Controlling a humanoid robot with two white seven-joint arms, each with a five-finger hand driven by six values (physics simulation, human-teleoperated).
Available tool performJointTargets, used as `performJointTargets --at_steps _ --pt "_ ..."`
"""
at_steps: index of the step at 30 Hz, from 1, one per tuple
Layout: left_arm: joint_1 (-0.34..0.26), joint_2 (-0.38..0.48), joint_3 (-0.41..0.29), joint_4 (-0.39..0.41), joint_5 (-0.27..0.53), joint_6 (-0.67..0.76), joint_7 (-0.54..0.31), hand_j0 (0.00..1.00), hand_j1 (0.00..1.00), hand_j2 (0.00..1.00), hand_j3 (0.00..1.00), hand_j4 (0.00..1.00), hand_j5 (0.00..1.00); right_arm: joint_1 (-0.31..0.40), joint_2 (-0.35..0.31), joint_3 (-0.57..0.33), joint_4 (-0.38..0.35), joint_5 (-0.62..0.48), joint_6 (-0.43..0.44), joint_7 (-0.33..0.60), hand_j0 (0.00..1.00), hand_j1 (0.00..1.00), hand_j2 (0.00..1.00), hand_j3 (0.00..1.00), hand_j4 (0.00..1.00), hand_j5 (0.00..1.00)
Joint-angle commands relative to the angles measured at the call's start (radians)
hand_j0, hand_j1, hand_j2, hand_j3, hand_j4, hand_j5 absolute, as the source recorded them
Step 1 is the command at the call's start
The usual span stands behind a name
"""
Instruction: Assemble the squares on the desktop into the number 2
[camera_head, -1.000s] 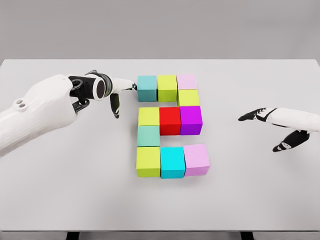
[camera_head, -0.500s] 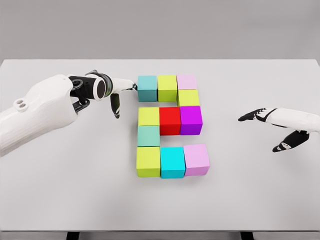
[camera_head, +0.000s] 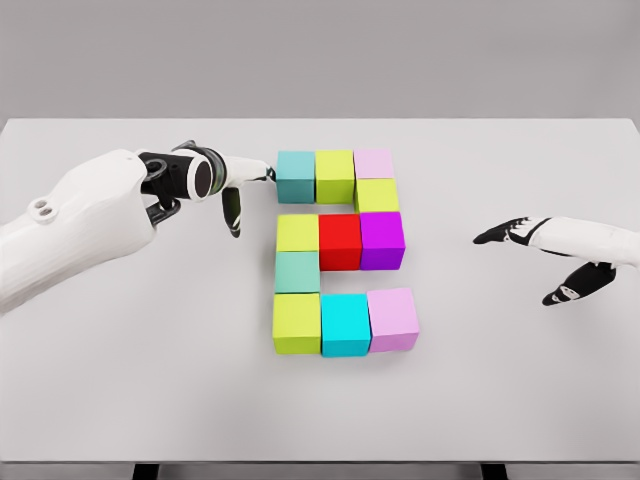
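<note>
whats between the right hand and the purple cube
Nothing: in the head view the white table is bare between the right hand and the purple cube.

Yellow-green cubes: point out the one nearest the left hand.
The yellow-green cube at the left end of the middle row, beside the red cube. The other three lie farther from the left hand.

The setting is a bare simulated test space, not a lived-in room. A plain pale grey worktop (camera_head: 520, 400) fills the view before a featureless grey backdrop (camera_head: 320, 55), with flat, even lighting. Uniform coloured blocks (camera_head: 340, 242) and smooth rendered white arms (camera_head: 80, 215) reinforce this.
</note>
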Motion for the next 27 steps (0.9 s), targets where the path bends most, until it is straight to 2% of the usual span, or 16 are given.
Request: performJointTargets --at_steps 1,13,16,17,19,20,21,22,23,26,27 --pt "0.0 0.001 0.001 -0.01 -0.004 -0.002 0.0 1.0 1.0 1.0 1.0 1.0 1.0 0.0 -0.002 0.0 -0.002 -0.007 0.003 0.0 1.0 1.0 1.0 1.0 1.0 1.0" --pt "0.0 0.009 0.002 -0.013 -0.004 -0.002 0.0 1.0 1.0 1.0 1.0 1.0 1.0 0.0 -0.001 0.0 -0.003 -0.007 0.003 0.0 1.0 1.0 1.0 1.0 1.0 1.0" --pt "-0.003 0.05 0.008 -0.013 -0.001 -0.002 0.0 1.0 1.0 1.0 1.0 1.0 1.0 0.002 -0.002 -0.002 -0.005 -0.007 0.003 0.0 1.0 1.0 1.0 1.0 1.0 1.0" --pt "-0.005 0.069 0.017 -0.015 0.001 -0.002 0.0 1.0 1.0 1.0 1.0 1.0 1.0 0.002 -0.002 -0.002 -0.003 -0.007 0.003 0.0 1.0 1.0 1.0 1.0 1.0 1.0" --pt "0.005 0.113 0.079 -0.018 0.016 -0.002 0.0 1.0 1.0 1.0 1.0 1.0 1.0 0.002 -0.003 -0.004 0.004 -0.007 0.003 0.0 1.0 1.0 1.0 1.0 1.0 1.0" --pt "0.005 0.17 0.122 -0.062 0.042 -0.006 0.0 1.0 1.0 1.0 1.0 1.0 1.0 0.002 -0.003 -0.004 0.006 -0.007 0.003 0.0 1.0 1.0 1.0 1.0 1.0 1.0" --pt "0.006 0.219 0.151 -0.091 0.07 -0.102 0.0 1.0 1.0 1.0 1.0 1.0 1.0 0.002 -0.003 -0.004 0.006 -0.007 0.003 0.0 1.0 1.0 1.0 1.0 1.0 1.0" --pt "0.006 0.286 0.198 -0.121 0.116 -0.292 0.0 1.0 1.0 1.0 1.0 1.0 1.0 0.002 -0.003 -0.004 0.003 -0.007 0.003 0.0 1.0 1.0 1.0 1.0 1.0 1.0" --pt "0.006 0.32 0.215 -0.136 0.143 -0.404 0.0 1.0 1.0 1.0 1.0 1.0 1.0 0.002 -0.003 -0.004 0.003 -0.007 0.003 0.0 1.0 1.0 1.0 1.0 1.0 1.0" --pt "0.012 0.503 0.269 -0.167 0.314 -1.136 0.0 1.0 1.0 1.0 1.0 1.0 1.0 0.002 -0.003 -0.004 0.0 -0.007 0.003 0.0 1.0 1.0 1.0 1.0 1.0 1.0" --pt "0.023 0.53 0.277 -0.162 0.346 -1.224 0.0 1.0 1.0 1.0 1.0 1.0 1.0 0.002 -0.003 -0.004 0.0 -0.007 0.003 0.0 1.0 1.0 1.0 1.0 1.0 1.0"
